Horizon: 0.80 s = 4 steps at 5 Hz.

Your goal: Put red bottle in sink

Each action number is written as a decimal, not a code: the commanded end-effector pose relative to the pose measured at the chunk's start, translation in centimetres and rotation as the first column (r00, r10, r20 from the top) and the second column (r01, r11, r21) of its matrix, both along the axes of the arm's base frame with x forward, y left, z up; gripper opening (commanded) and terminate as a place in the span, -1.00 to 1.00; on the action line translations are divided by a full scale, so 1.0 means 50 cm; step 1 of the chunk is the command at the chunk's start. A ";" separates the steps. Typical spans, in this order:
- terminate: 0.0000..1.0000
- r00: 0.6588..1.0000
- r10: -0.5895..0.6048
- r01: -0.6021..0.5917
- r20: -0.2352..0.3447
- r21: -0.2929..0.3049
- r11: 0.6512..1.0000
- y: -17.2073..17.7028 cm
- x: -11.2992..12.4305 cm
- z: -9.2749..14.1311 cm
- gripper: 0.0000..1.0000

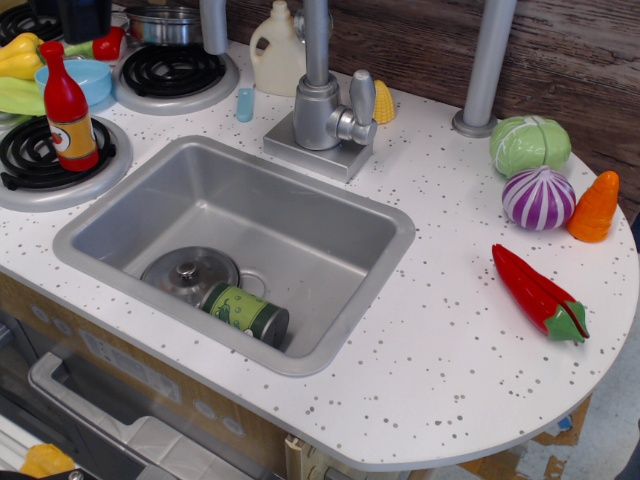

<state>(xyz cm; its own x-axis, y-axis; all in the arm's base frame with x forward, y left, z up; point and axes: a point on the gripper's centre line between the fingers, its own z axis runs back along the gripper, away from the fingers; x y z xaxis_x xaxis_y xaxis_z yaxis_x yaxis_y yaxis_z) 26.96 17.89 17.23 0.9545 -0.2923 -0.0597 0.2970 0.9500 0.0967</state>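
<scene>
The red bottle stands upright on the front left coil burner, just left of the sink. It has a red cap and a yellow-orange label. The sink is a grey basin set in the white speckled counter; a metal pot lid and a green can lie in its near corner. Only a black piece of my gripper shows at the top left edge, behind and above the bottle and apart from it. Its fingers are cut off by the frame.
A blue bowl, yellow and green toy vegetables and a small red toy crowd the stove behind the bottle. A pot sits on the rear burner. A faucet, cream jug, cabbage, onion, carrot and chili pepper stand to the right.
</scene>
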 end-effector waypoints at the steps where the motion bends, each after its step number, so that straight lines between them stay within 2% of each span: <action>1: -1.00 0.995 0.026 -0.031 0.094 0.056 0.998 0.078 0.034 0.002 1.00; 2: -1.00 0.991 0.031 -0.039 0.127 0.061 0.997 0.103 0.041 -0.020 1.00; 4: -1.00 0.988 -0.006 0.002 0.152 0.029 1.000 0.130 0.048 -0.056 1.00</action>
